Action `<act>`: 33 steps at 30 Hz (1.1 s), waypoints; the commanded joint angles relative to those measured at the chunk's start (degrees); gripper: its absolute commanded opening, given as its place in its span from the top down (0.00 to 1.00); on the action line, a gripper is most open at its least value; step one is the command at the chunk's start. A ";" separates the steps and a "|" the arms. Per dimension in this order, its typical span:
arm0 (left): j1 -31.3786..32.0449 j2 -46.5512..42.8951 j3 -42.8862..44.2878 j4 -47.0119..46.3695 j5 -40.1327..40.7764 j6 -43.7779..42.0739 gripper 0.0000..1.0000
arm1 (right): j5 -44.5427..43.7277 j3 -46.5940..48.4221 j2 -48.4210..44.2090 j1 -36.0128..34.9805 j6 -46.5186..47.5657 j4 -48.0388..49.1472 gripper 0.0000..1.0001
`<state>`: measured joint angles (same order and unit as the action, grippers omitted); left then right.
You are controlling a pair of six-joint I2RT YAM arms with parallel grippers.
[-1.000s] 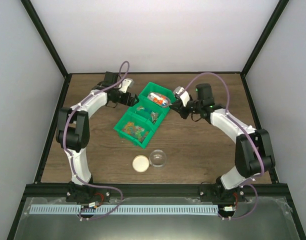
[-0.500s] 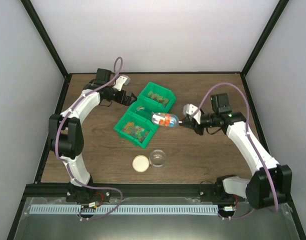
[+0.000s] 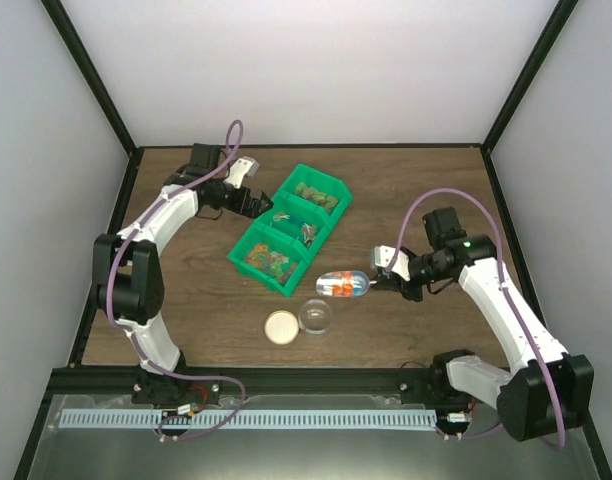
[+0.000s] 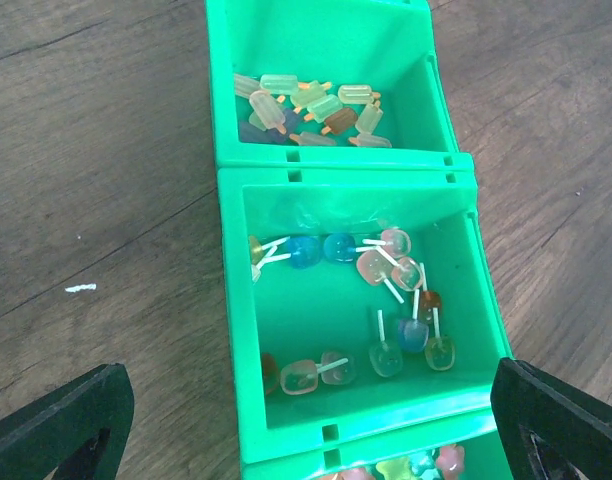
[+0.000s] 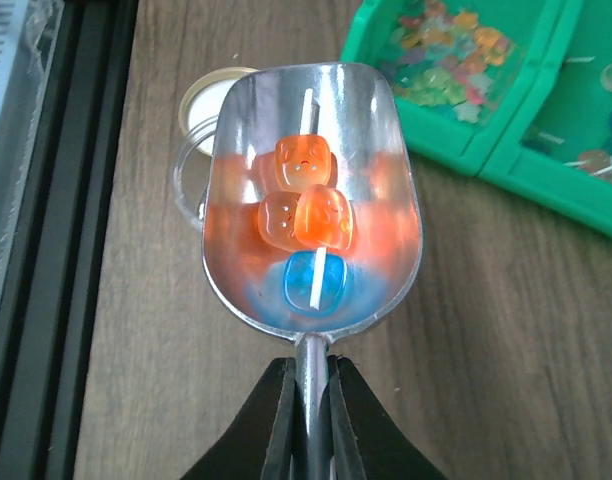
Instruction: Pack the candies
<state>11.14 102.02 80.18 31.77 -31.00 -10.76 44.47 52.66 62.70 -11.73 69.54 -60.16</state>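
A metal scoop [image 5: 376, 150] holds orange and blue candies [image 5: 306, 215] on white sticks. My right gripper [image 5: 311, 400] is shut on the scoop's handle and holds the scoop [image 3: 342, 284] level, just right of the clear jar [image 3: 316, 317]. The jar's rim [image 5: 191, 170] shows under the scoop's left edge. More candies [image 4: 386, 300] lie in the green bins [image 3: 286, 232]. My left gripper [image 4: 316, 415] is open wide above the middle bin, with nothing between its fingers. It hangs at the bins' back left side [image 3: 254, 203].
The tan round lid [image 3: 281, 327] lies flat left of the jar, also seen beyond the scoop [image 5: 208, 95]. The far bin [image 4: 306, 105] holds popsicle-shaped sweets; the near bin [image 5: 446, 55] holds small mixed ones. A black frame rail [image 5: 76, 200] runs along the table's near edge.
My right arm has carried the loaded scoop from the far bin toward the near edge, ending beside the jar. My left gripper has opened wide and drawn back slightly.
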 commanded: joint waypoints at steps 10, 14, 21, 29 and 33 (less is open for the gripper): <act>-0.15 -2.96 -0.20 -1.46 0.28 0.03 0.00 | -9.85 2.87 2.52 -9.29 2.24 -6.92 0.99; -0.15 -3.38 -0.66 -1.54 0.63 -0.09 0.00 | -11.91 4.04 4.51 -10.83 0.82 -6.74 0.99; -0.15 -3.32 -0.82 -1.55 0.25 0.26 0.00 | -14.60 7.10 8.20 -13.37 -1.53 -6.86 0.99; -0.23 -2.78 -0.94 -1.45 0.30 0.39 0.00 | -17.65 9.34 9.88 -15.11 -0.94 -8.68 0.99; -0.41 -3.16 -1.65 -1.85 0.92 1.06 0.00 | -18.82 11.22 11.33 -15.80 -0.97 -9.47 0.99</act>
<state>11.11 100.12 79.57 30.89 -30.13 -10.52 27.03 60.07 72.95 -26.46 68.47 -67.92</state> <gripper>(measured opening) 0.999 0.088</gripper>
